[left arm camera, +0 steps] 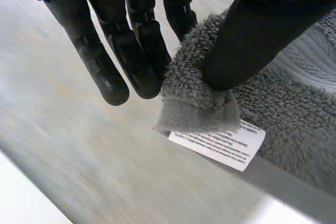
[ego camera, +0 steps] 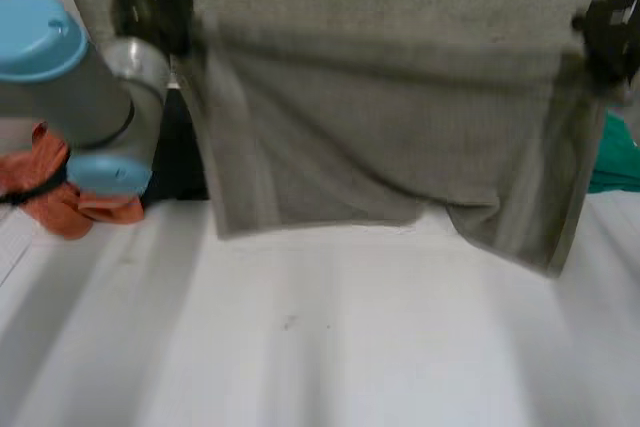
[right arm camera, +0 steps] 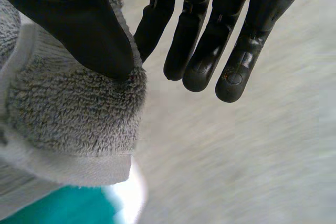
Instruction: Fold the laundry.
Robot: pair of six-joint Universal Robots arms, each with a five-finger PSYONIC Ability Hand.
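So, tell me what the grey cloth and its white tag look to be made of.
The grey towel looks like terry, likely cotton: matte, fuzzy looped pile, flat woven hem band. The tag looks like thin, smooth printed fabric, perhaps synthetic; unsure.

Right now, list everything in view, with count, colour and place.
table: one, white, below everything
towel: one, grey, held up by its top corners
label: one, white, at a held towel corner
orange cloth: one, orange, on the table's left side
teal cloth: one, teal, beyond the towel's right edge
left arm: one, grey with light-blue caps, beside the orange cloth
left hand: one, black, pinching the labelled corner
right hand: one, black, pinching the other corner
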